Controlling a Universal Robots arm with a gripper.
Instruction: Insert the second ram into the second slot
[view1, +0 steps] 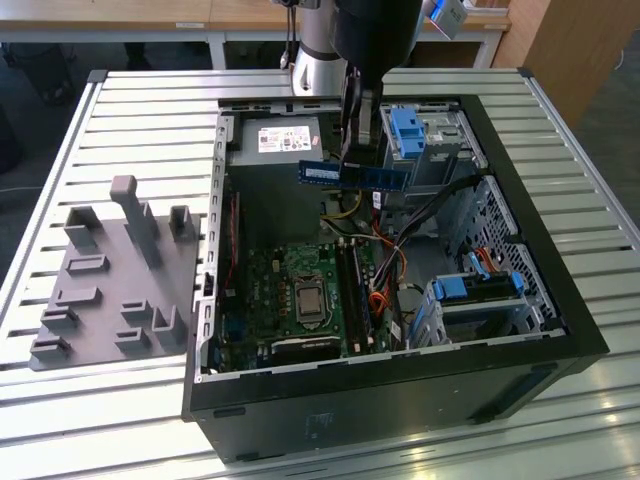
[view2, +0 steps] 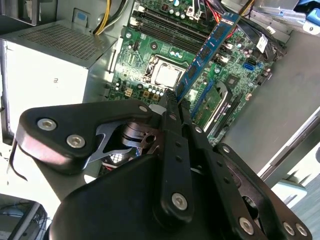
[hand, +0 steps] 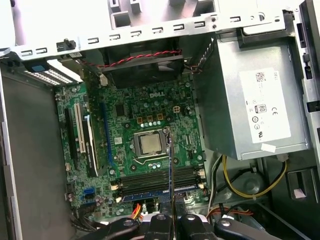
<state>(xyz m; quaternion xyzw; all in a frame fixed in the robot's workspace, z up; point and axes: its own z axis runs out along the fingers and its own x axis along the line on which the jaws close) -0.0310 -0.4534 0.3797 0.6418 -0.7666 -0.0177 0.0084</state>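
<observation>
The second ram (view1: 355, 175), a thin blue board with a white label, hangs level above the open computer case (view1: 520, 300), over its rear half. My gripper (view1: 352, 150) comes down from above and is shut on the ram's middle. In the second wrist view the ram (view2: 207, 52) sticks out from the gripper (view2: 175, 100) over the green motherboard (view2: 165, 45). In the first wrist view the ram (hand: 170, 165) shows edge-on, above the row of dark memory slots (hand: 150, 181) beside the processor socket (hand: 150, 144). The gripper (hand: 172, 220) is well above the board.
A grey power supply (view1: 290, 140) fills the case's rear corner. Blue drive-bay latches (view1: 405, 130) and a lower drive cage (view1: 480, 290) stand on the exterior view's right. Loose cables (view1: 390, 260) run beside the slots. A grey fixture plate (view1: 110, 280) lies on the slatted table at the exterior view's left.
</observation>
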